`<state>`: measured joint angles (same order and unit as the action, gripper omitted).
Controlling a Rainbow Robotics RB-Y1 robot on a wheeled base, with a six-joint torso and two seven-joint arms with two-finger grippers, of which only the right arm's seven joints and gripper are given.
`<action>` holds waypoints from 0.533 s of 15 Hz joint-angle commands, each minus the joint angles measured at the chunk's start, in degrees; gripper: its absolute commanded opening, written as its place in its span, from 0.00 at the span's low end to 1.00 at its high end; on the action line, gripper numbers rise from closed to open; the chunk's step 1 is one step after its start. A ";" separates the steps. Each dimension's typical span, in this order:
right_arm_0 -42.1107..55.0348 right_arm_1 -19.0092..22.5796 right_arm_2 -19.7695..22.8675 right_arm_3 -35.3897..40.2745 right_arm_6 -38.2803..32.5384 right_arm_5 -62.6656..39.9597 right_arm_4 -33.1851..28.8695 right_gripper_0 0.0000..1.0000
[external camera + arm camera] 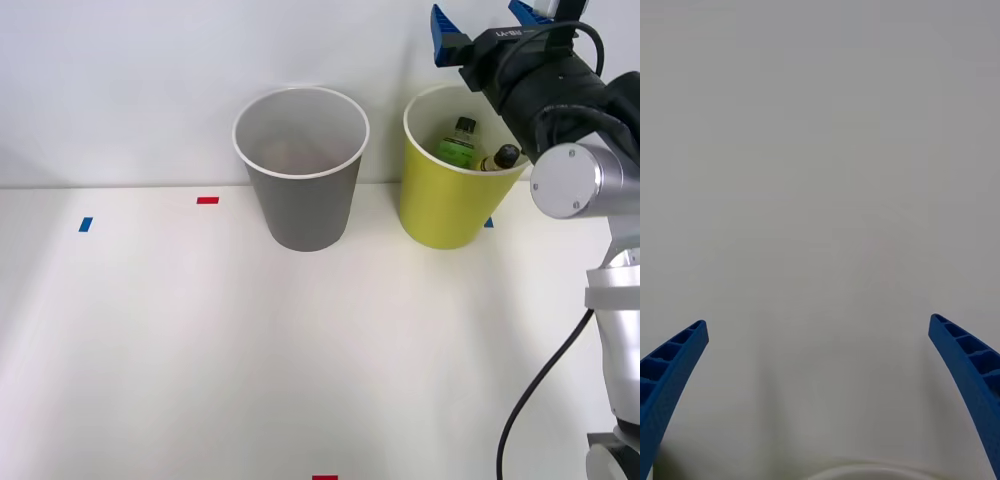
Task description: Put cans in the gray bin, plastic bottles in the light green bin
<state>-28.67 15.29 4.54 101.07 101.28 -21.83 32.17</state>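
White table (200,350), pale wall behind
My right gripper (485,22) hangs wide open, empty, above the light green bin (440,215); coloured tape marks (207,200) dot the surface

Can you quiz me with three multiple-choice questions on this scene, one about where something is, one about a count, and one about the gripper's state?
1. Where are the plastic bottles?
A. In the gray bin
B. In the light green bin
C. Lying on the table

2. How many bins stand on the table?
A. One
B. Two
C. Three

3. How is the right gripper?
A. Open and empty
B. Shut on a bottle
C. Shut on a can

Answers: 1 B, two black-capped bottles rest inside the light green bin. 2 B, the gray bin and the light green bin stand side by side. 3 A, the wrist view shows its blue fingers spread apart with nothing between them.
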 commanded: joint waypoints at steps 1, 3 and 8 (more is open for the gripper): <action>8.72 0.09 -1.29 10.64 0.94 0.65 -0.27 1.00; 14.79 0.79 -2.26 16.62 1.20 2.94 -0.71 1.00; 32.28 0.88 -2.52 30.33 1.11 7.51 -0.62 1.00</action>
<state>-0.68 16.02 2.22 127.79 102.41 -15.73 31.57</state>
